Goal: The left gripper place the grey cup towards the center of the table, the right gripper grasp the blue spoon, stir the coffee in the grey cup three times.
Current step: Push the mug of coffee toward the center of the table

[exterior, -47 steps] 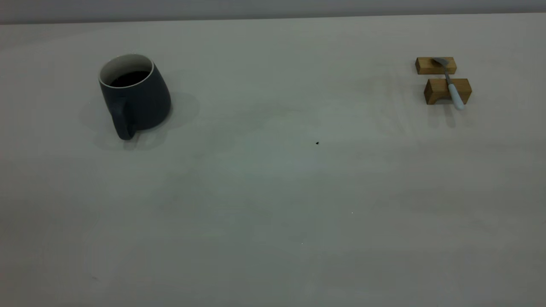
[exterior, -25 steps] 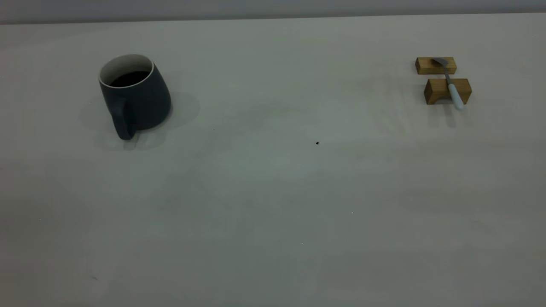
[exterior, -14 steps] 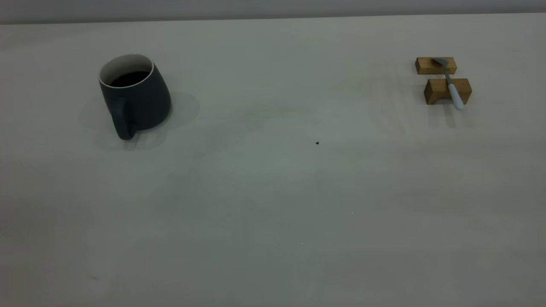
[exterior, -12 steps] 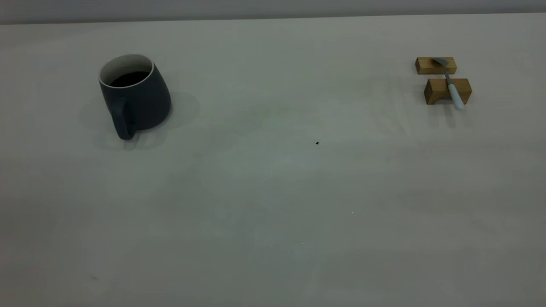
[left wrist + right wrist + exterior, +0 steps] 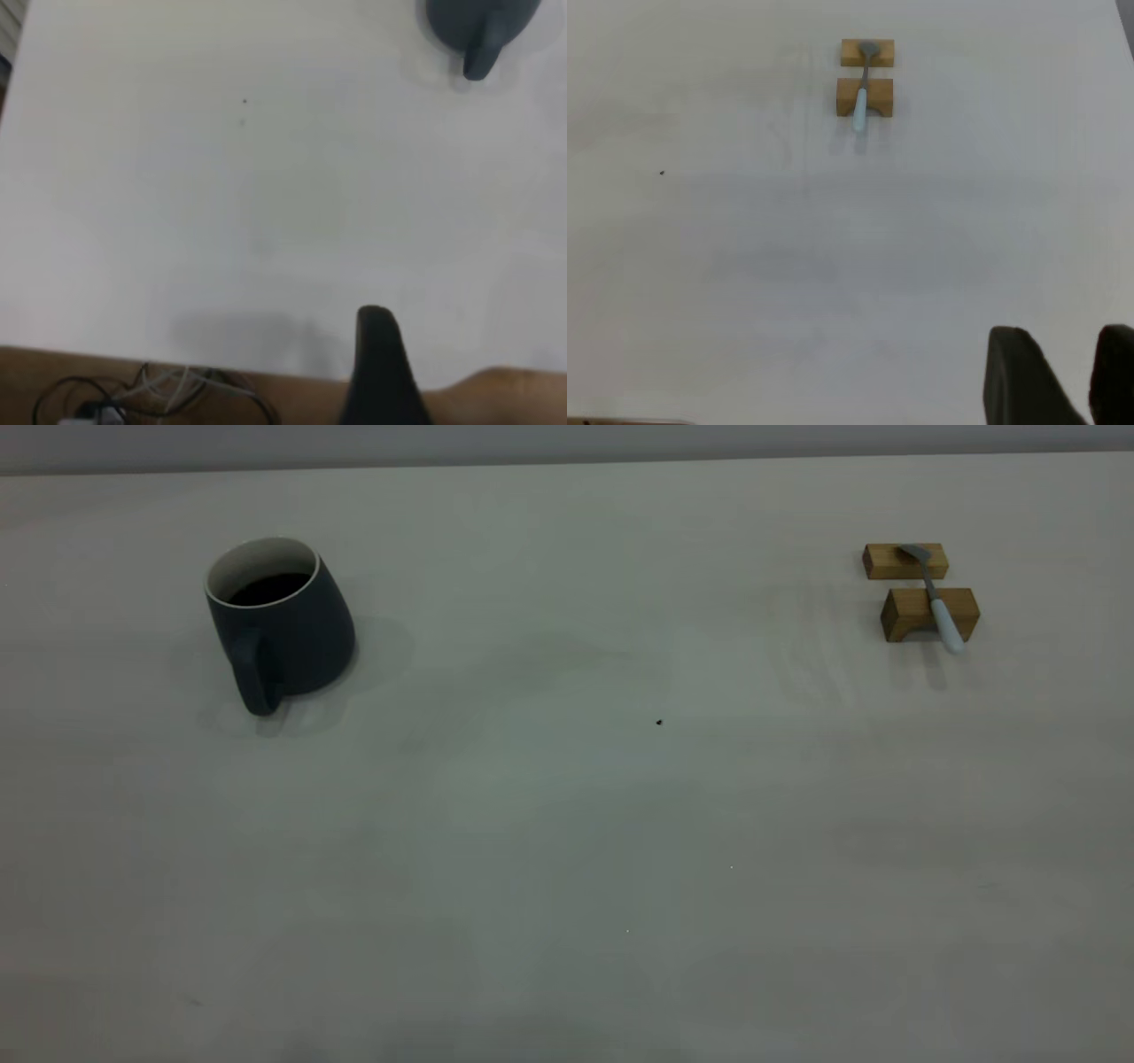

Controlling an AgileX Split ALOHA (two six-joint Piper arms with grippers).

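Presently the grey cup (image 5: 280, 624) is seen at ten o'clock on the table (image 5: 567, 824), handle facing the left gripper (image 5: 381, 372), which is nearer; its jaws are open. Nothing is held by the parted right gripper (image 5: 1063, 376).

An off-white counter (image 5: 567, 824) is seen carrying a grey cup (image 5: 282, 633) at the left and two wooden blocks (image 5: 928, 613) at the right; a dark speck (image 5: 658, 723) is found between them.
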